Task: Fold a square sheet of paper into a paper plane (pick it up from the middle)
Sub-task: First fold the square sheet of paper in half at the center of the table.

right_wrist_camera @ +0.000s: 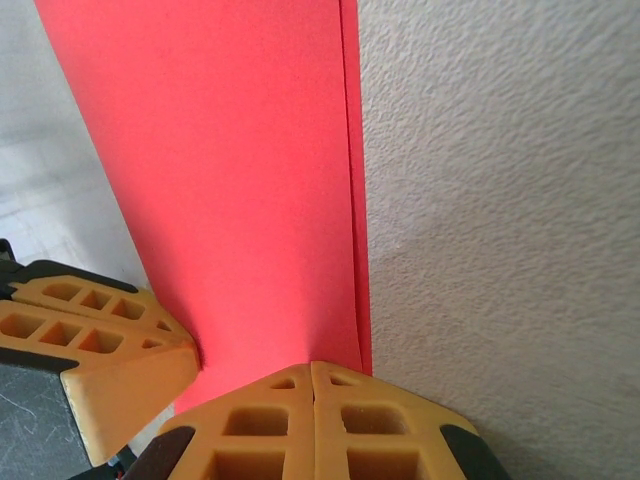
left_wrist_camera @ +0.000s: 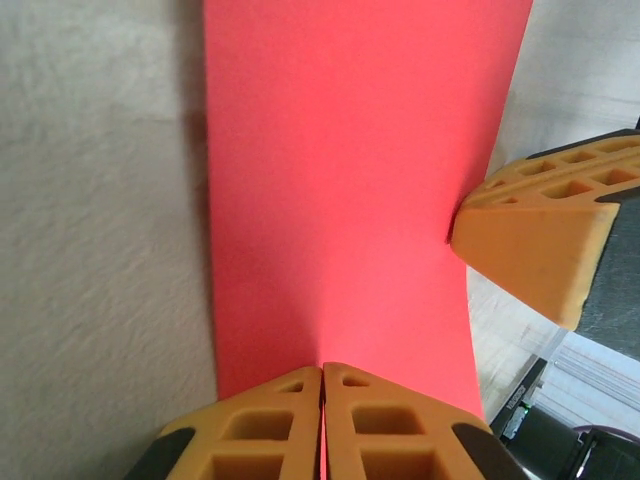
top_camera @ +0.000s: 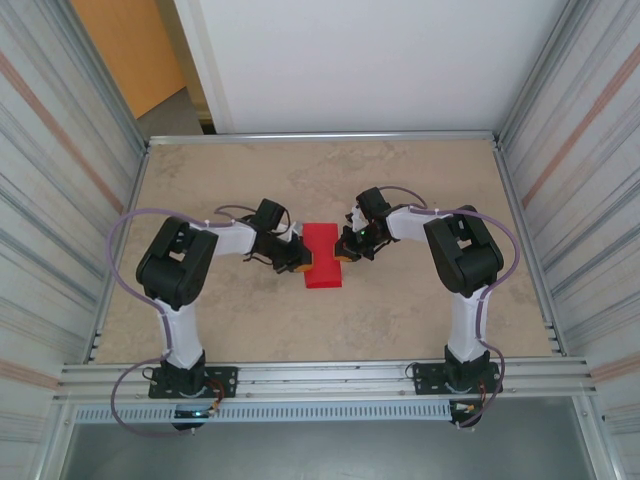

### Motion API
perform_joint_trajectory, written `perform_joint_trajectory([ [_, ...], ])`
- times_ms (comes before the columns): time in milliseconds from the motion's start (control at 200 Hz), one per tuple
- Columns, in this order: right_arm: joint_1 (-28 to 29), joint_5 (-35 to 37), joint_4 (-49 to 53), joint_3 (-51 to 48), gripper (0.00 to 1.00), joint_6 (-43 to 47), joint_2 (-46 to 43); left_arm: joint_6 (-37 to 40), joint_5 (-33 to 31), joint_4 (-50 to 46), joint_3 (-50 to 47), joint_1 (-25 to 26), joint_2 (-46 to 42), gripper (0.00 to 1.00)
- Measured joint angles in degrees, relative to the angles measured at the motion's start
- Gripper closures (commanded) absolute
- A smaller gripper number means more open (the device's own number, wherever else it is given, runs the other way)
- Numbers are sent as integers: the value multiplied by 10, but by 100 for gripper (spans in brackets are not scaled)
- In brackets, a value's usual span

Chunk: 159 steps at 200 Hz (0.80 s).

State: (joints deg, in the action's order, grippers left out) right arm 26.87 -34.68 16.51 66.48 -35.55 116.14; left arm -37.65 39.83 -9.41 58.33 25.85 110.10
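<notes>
Looks like we're early in the fold, imo. The thin bright-red square sheet of paper [top_camera: 322,255] sits mid-table on the beige stone-look tabletop [top_camera: 300,180], btw the two arms, and from the top cam it reads as a rectangle running near-to-far, not a square.

In the right wrist cam the paper [right_wrist_camera: 230,180] shows two edges stacked along its right side, so I'd say it's doubled over, i.e. the first centre fold is in hand.

Jaws:
- The left gripper [top_camera: 300,262] is clenched, orange fingers pressed together w/ the sheet's edge [left_wrist_camera: 350,180] running into the seam [left_wrist_camera: 322,385], so it's pinching the paper.
- The right gripper [top_camera: 345,250] is the same deal, fingers tight together on the opposite edge [right_wrist_camera: 312,375].
- Each wrist cam also catches the other arm's orange fingertip touching the paper from across ( [left_wrist_camera: 540,240], [right_wrist_camera: 100,340]).

Paper itself is plain, unmarked and matte, w/ a slight bow across its width in the left wrist cam, so not pressed flat. The near end looks darker from above; can't tell if that's shade or a flap hanging down.

Next move, my guess: get the layers lined up and laid flat, then press the crease hard. It needs both arms moving together, bc thin paper will buckle or skew if one side pulls more. Slipping out of a pinch is the other risk.
</notes>
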Motion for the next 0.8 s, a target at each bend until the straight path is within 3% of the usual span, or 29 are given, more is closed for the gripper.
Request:
perform_joint_trajectory([
  [311, 0, 1, 0, 0, 97, 0, 0, 16, -29, -43, -28, -37, -58, 91],
  [596, 0, 1, 0, 0, 97, -2, 0, -15, -8, -2, -28, 42, -79, 91],
  [797, 0, 1, 0, 0, 97, -2, 0, -29, -11, 0, -28, 48, -47, 91],
])
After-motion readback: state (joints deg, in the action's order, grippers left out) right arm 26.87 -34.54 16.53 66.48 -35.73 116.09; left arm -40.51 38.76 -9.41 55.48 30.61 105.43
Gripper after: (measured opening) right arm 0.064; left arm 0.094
